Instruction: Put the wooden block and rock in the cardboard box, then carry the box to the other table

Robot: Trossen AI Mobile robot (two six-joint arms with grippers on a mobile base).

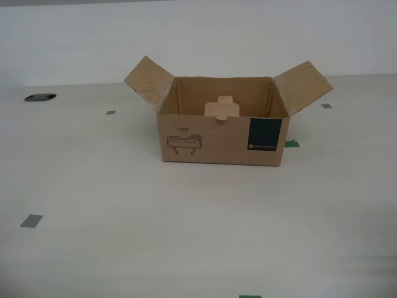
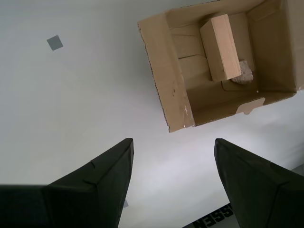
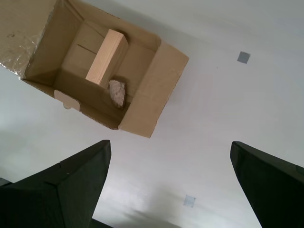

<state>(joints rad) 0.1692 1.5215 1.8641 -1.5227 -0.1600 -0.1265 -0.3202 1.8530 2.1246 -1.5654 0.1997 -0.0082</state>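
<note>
The cardboard box point(image 1: 217, 139) stands open on a smooth pale table point(image 1: 124, 205), side flaps spread, drawing and teal label facing the exterior view. The wooden block point(image 3: 107, 57) lies inside it with the rock point(image 3: 117, 92) beside it. In the second wrist view the block point(image 2: 223, 45) and rock point(image 2: 244, 73) also show inside the box point(image 2: 166, 71). My first gripper point(image 3: 171, 166) hangs open above the table, short of the box point(image 3: 156, 90). My second gripper point(image 2: 173, 161) is open too, likewise apart from the box. Neither arm shows in the exterior view. The other table is out of view.
Grey tape squares point(image 1: 31, 220) point(image 1: 110, 112) point(image 1: 326, 106) dot the tabletop. A green tape mark point(image 1: 291, 144) sits by the box, on the exterior view's right. A dark oval opening point(image 1: 40, 97) lies at the exterior view's far left. A white wall runs behind the table.
</note>
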